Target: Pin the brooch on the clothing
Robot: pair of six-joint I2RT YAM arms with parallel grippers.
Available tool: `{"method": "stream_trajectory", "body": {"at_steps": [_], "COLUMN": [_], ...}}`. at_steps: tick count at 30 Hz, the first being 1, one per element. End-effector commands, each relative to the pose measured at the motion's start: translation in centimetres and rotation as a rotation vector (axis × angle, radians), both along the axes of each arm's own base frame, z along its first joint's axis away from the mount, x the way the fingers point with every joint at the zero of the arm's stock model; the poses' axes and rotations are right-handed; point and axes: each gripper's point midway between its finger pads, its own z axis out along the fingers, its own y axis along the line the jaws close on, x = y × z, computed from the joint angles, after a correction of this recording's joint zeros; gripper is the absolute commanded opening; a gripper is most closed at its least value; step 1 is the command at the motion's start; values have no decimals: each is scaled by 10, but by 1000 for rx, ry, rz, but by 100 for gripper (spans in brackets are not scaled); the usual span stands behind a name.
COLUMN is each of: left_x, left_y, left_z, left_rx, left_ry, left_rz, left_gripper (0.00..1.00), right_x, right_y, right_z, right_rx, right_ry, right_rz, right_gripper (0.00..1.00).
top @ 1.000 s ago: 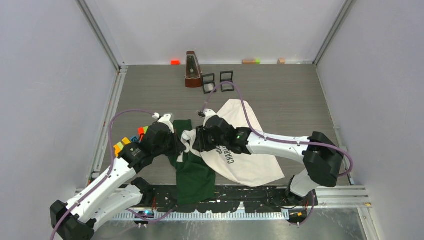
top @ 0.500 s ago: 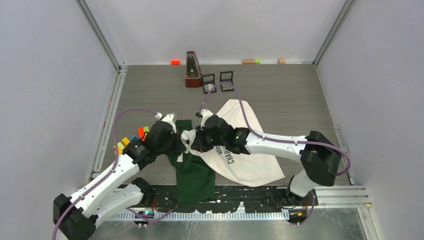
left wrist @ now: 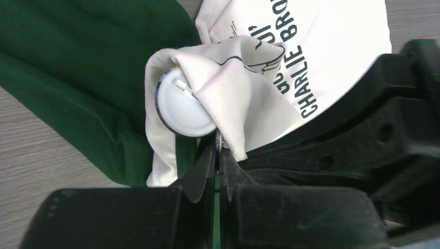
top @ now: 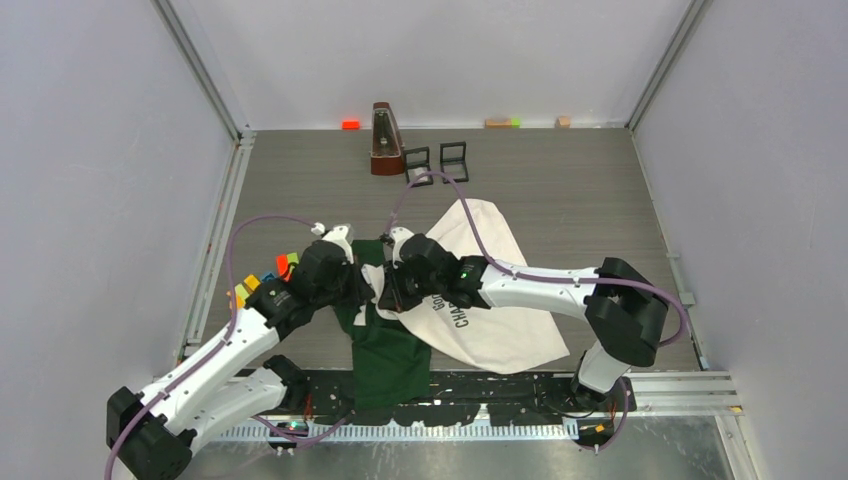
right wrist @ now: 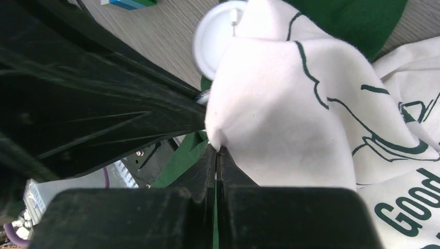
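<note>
Grey wood-grain table (top: 600, 180), and most of the middle is taken up by the T-shirt (top: 500, 325). The white body is spread out to the right and the dark green sleeve (top: 388, 355) runs down to the near edge. Both arms meet over the shirt's left side, right where the green meets the print.

So the right gripper (right wrist: 217, 151) is clamped tight on a bunched-up fold of the white fabric, next to the cartoon outline and the "Good" lettering. And the left gripper (left wrist: 216, 150) is closed too, jaws basically together. It looks like it's pinching the bottom rim of the brooch (left wrist: 182, 108), though the tips hide the contact a bit.

The brooch is back-side up, a plain white disc with fabric draped over its right half. Its thin metal pin (left wrist: 184, 87) pokes out at the fabric's edge.
</note>
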Motion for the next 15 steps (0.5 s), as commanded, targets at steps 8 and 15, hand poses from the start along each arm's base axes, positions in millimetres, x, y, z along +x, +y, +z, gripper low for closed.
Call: {"method": "stream_trajectory", "body": {"at_steps": [8, 15], "left_x": [6, 3], "left_y": [-4, -6], "left_z": [25, 29], "left_rx": [-72, -116], "left_ry": [-102, -120], "left_rz": [6, 10], "left_gripper": [0, 0], "right_x": [6, 4], "right_y": [7, 9], "right_z": [3, -2], "right_rx": [-9, -16], "right_ry": [-2, 22], "right_rz": [-27, -31], "right_gripper": [1, 1]}}
